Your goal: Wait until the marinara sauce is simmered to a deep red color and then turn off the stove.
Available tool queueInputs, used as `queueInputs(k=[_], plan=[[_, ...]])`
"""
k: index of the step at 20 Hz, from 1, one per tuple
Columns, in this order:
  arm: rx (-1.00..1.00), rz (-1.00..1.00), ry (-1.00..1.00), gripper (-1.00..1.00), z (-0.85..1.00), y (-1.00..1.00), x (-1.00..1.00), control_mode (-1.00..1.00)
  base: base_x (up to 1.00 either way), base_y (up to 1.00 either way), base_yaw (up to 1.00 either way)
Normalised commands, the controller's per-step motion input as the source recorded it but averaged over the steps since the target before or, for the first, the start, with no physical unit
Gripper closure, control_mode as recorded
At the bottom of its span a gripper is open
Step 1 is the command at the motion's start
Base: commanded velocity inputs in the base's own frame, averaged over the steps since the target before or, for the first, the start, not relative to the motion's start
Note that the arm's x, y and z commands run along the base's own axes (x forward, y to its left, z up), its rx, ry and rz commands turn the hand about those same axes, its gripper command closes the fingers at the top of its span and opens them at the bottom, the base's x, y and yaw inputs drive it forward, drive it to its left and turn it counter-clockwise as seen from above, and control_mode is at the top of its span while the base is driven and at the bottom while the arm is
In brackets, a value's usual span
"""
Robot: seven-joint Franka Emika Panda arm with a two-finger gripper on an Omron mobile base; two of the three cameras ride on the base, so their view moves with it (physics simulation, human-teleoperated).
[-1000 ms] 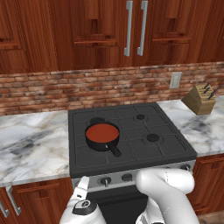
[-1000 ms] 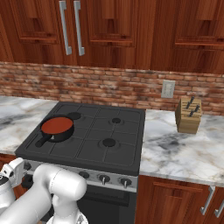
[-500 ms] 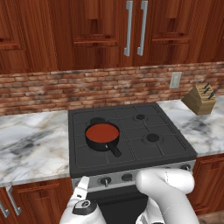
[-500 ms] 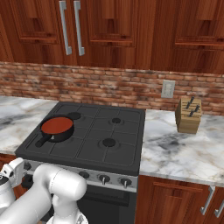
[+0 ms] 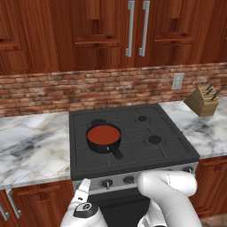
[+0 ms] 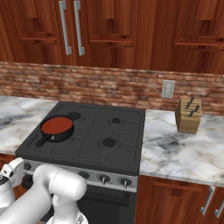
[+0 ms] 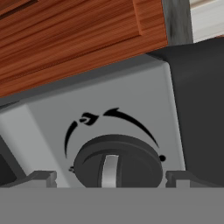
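Lying at far left in the left base view, white-and-grey marble counter [image 5: 31,146] running up to the stove [image 5: 133,153]. Sitting on the stove's front-left burner, small black saucepan [image 5: 104,140], short handle pointing toward the front edge. Filling the pan, the marinara sauce [image 5: 103,134], showing a flat, even red; appearing in the right base view as the same red disc [image 6: 57,125] at the cooktop's left side. Hanging low against the stove's silver front strip, right at its leftmost knob [image 5: 106,183], the gripper [image 5: 82,193], white hand angling up at the panel. Looming large in the hand view, that dark round knob [image 7: 116,164], pale pointer bar standing near upright, black arc and flame mark printed above it on the grey panel. Flanking the knob on either side, fingertips [image 7: 40,178] spread wide, not touching it, nothing held between them. Running behind the cooktop, red brick backsplash [image 5: 111,91] under dark wood cabinets [image 5: 106,31] with silver handles. Standing at far right on the marble, tilted wooden knife block [image 5: 202,100], well apart from the stove, beneath a wall outlet [image 5: 178,81].
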Motion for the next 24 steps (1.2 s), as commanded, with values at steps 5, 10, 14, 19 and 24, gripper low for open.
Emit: queueInputs(k=[5, 10, 14, 19, 24], plan=[[0.00, 0.00, 0.00, -1.00, 0.00, 0.00, 0.00, -1.00, 0.00, 0.00, 0.00], [0.00, 0.00, 0.00, -1.00, 0.00, 0.00, 0.00, -1.00, 0.00, 0.00, 0.00], [0.00, 0.00, 0.00, -1.00, 0.00, 0.00, 0.00, -1.00, 0.00, 0.00, 0.00], [0.00, 0.00, 0.00, -1.00, 0.00, 0.00, 0.00, -1.00, 0.00, 0.00, 0.00], [0.00, 0.00, 0.00, -1.00, 0.00, 0.00, 0.00, -1.00, 0.00, 0.00, 0.00]])
